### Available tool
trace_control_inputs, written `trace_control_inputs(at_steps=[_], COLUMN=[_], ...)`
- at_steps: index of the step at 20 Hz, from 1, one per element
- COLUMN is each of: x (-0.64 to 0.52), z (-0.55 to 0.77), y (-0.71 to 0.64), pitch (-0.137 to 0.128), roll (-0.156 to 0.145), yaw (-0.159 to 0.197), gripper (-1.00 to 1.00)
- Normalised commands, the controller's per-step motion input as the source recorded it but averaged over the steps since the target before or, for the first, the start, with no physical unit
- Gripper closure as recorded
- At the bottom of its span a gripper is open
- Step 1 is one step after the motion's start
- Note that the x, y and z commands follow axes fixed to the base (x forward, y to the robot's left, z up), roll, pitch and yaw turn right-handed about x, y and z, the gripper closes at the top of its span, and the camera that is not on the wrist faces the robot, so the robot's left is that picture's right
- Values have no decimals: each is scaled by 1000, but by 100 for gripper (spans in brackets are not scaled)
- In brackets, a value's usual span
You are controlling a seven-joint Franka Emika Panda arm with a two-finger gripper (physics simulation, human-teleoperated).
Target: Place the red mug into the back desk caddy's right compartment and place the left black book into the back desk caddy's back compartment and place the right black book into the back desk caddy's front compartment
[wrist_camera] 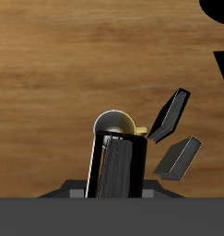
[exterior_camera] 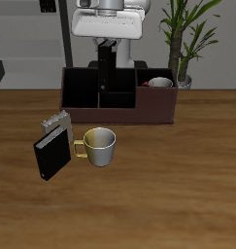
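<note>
The red mug (exterior_camera: 160, 84) stands inside the right compartment (exterior_camera: 158, 100) of the back desk caddy (exterior_camera: 81, 101). My gripper (exterior_camera: 107, 70) hangs over the caddy's black-walled partitions, shut on a black book (wrist_camera: 115, 168) held upright; by its place I take it for the left black book. A pale mug shows just beyond it in the wrist view. The right black book (exterior_camera: 51, 154) stands on the table nearer the front edge, and shows again as the black book (wrist_camera: 172, 114) in the wrist view.
A grey patterned book (exterior_camera: 56, 124) leans right behind the black book on the table. A pale mug with a yellow handle (exterior_camera: 98, 146) stands beside them. A potted plant (exterior_camera: 185, 39) rises behind the caddy's mug end.
</note>
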Motion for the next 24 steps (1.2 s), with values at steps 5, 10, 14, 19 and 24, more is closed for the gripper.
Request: trace_control_inputs(at_steps=[5, 10, 14, 19, 24], x=[-323, -369, -326, -285, -343], z=[-51, -48, -38, -31, 22], y=[-8, -52, -93, -29, -48], pitch=[37, 1, 15, 11, -23], roll=[5, -8, -29, 12, 19], yaw=[-41, 8, 31, 56, 64], gripper=[100, 100, 100, 100, 100])
